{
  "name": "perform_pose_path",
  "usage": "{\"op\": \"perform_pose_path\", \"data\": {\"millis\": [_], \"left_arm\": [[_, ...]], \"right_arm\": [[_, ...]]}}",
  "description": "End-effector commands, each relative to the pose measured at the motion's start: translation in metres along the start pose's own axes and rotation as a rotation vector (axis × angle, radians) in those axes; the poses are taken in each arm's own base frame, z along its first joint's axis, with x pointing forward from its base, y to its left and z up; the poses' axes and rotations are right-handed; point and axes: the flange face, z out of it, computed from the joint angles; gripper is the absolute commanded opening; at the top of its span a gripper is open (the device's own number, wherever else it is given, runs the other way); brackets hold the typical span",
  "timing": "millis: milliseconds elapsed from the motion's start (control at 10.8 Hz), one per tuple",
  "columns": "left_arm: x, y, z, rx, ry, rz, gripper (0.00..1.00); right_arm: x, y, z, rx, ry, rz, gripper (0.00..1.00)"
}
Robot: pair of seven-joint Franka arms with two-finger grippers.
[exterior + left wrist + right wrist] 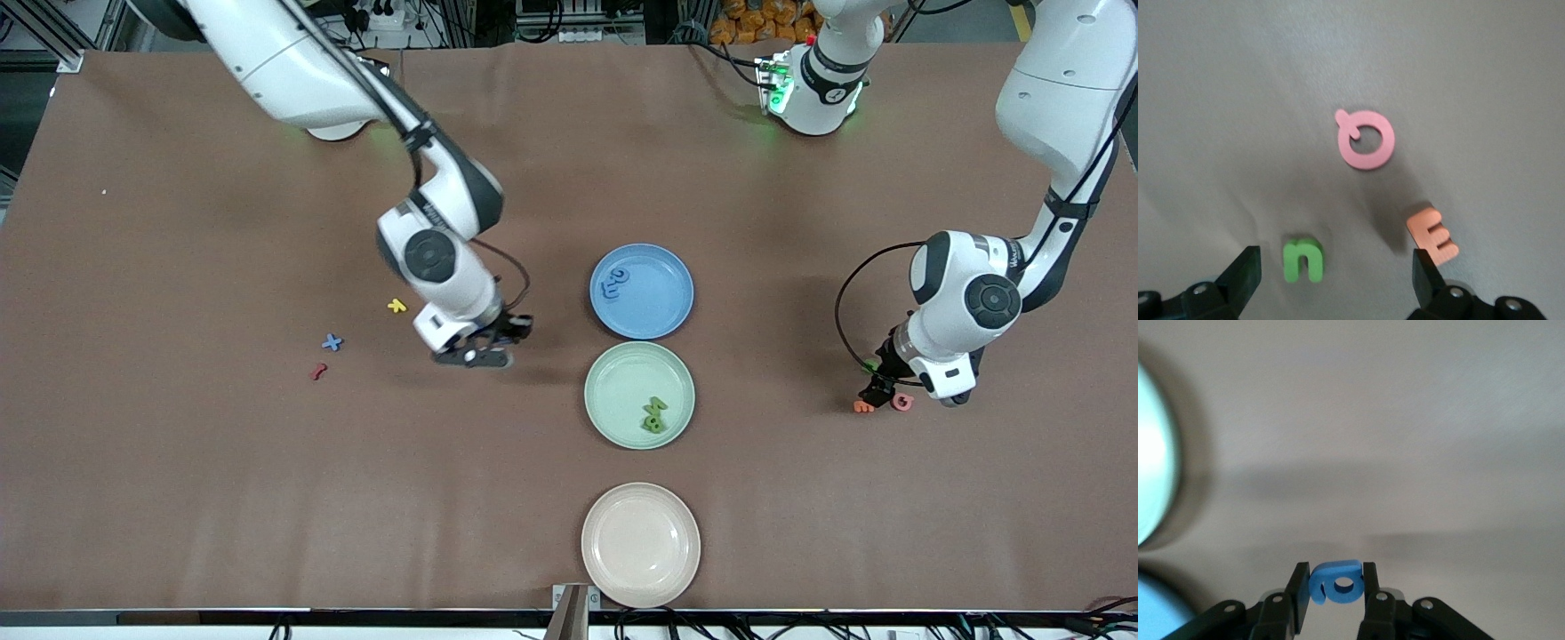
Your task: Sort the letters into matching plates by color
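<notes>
My right gripper is shut on a blue letter and holds it above the bare table, between the loose letters and the plates. The blue plate holds blue letters. The pale green plate, nearer the front camera, holds green letters. A blue x lies toward the right arm's end. My left gripper is open, low over a green n that lies between its fingers, toward the left arm's end.
A pink letter and an orange E lie close to the green n. A yellow letter and a dark red letter lie near the blue x. A cream-beige plate sits at the table's front edge.
</notes>
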Motion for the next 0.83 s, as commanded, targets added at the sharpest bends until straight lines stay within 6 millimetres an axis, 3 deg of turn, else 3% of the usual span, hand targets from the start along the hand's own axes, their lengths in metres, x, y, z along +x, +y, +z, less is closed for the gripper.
{"op": "perform_pose_path", "data": {"millis": [0, 278, 556, 648, 741], "left_arm": [[-0.011, 0.000, -0.003, -0.002, 0.015, -0.014, 1.00], [-0.006, -0.003, 0.004, 0.005, 0.009, -0.025, 1.00], [-0.009, -0.004, 0.009, 0.012, 0.003, -0.012, 1.00], [-0.010, -0.004, 0.012, 0.016, -0.001, -0.011, 1.00], [-0.010, -0.005, 0.013, 0.019, -0.003, -0.007, 1.00]], "right_arm": [[-0.044, -0.075, 0.007, 0.061, 0.022, 0.103, 0.00], [-0.095, -0.142, 0.018, 0.095, 0.015, 0.150, 0.00], [-0.124, -0.168, 0.038, 0.075, 0.042, 0.163, 0.00], [-0.129, -0.174, 0.044, 0.075, 0.041, 0.174, 0.17], [-0.127, -0.173, 0.045, 0.075, 0.037, 0.198, 0.53]]}}
